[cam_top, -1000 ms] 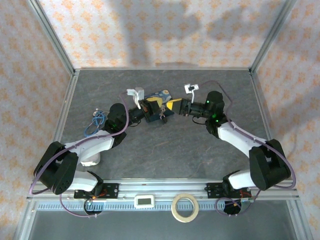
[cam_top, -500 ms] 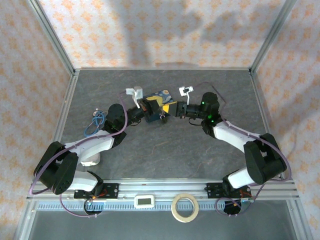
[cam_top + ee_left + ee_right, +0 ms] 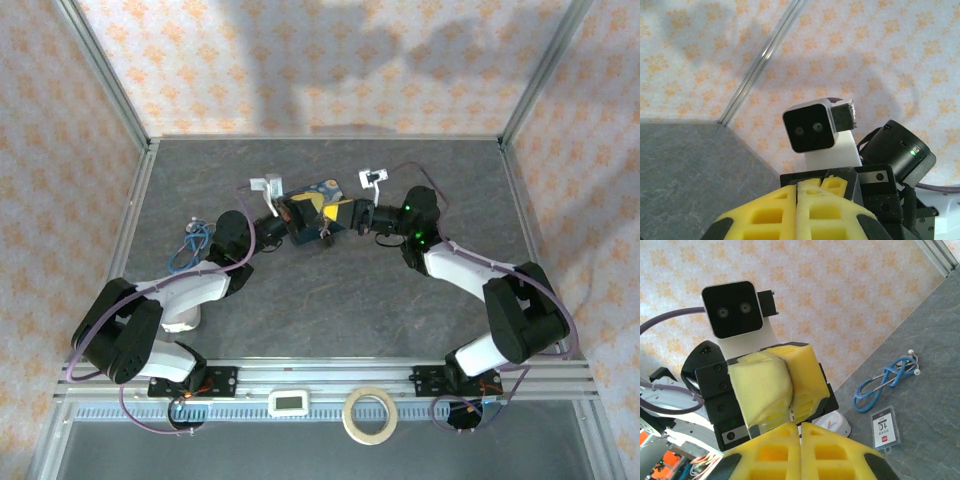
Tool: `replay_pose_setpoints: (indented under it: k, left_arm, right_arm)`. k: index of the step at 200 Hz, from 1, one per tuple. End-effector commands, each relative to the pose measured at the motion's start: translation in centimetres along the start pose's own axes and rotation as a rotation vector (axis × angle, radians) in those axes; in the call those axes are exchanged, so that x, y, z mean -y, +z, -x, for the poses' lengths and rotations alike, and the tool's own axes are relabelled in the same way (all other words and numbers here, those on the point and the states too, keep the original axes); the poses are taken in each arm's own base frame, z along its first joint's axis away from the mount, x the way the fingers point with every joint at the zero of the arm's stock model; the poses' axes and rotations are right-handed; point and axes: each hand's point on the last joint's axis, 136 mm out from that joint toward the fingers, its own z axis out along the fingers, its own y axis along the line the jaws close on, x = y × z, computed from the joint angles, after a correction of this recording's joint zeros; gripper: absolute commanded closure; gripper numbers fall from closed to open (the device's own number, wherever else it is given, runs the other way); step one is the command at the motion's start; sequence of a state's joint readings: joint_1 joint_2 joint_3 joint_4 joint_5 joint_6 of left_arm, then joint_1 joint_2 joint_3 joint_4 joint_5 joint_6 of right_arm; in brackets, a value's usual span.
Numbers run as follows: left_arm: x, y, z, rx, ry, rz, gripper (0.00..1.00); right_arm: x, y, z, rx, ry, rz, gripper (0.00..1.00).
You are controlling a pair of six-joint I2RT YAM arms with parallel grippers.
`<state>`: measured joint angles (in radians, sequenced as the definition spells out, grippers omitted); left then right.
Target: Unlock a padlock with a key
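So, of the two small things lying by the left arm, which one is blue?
The looped cord; the flat tag beside it is white with red.

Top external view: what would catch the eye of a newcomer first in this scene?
The left tool and the right tool, both shut, meet almost tip to tip at the blue painted tin in the far middle of the table. A blue looped tube lies at the left, and a roll of tape sits on the near rail.
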<state>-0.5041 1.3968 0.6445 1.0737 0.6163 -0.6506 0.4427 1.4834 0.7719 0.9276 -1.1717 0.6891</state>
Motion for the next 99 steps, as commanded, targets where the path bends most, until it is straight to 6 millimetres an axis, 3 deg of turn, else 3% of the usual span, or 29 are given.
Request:
replay_pose_setpoints:
  k: [1,31,42,56,63,78,99]
  left_arm:
    - [1.1,-0.3,0.8,0.036,0.023,-0.038,1.0]
    - [0.9,-0.3,0.8,0.04,0.017,-0.031,0.99]
    - [0.6,-0.4,0.8,0.041,0.014,-0.012,0.8]
    - [-0.1,-0.8,1.0,0.062,0.007,0.035,0.37]
    - [-0.6,-1.2,1.1,0.078,0.004,0.07,0.24]
    - [-1.7,-2.1,1.5,0.107,-0.003,0.133,0.15]
    - [-2.9,-2.8,1.4,0.104,-0.031,0.182,0.14]
  right_arm:
    - [-0.7,0.1,0.3,0.022,-0.038,0.027,0.96]
    - [-0.5,0.1,0.3,0.029,-0.034,0.021,1.0]
    - [-0.4,0.1,0.4,0.036,-0.037,0.014,1.0]
    - [-0.1,0.1,0.4,0.04,-0.042,-0.005,1.0]
    - [0.4,0.1,0.3,0.035,-0.045,-0.024,1.0]
    - [1.3,0.1,0.1,0.016,-0.048,-0.068,1.0]
    - [2.6,0.1,-0.2,-0.006,-0.054,-0.131,1.0]
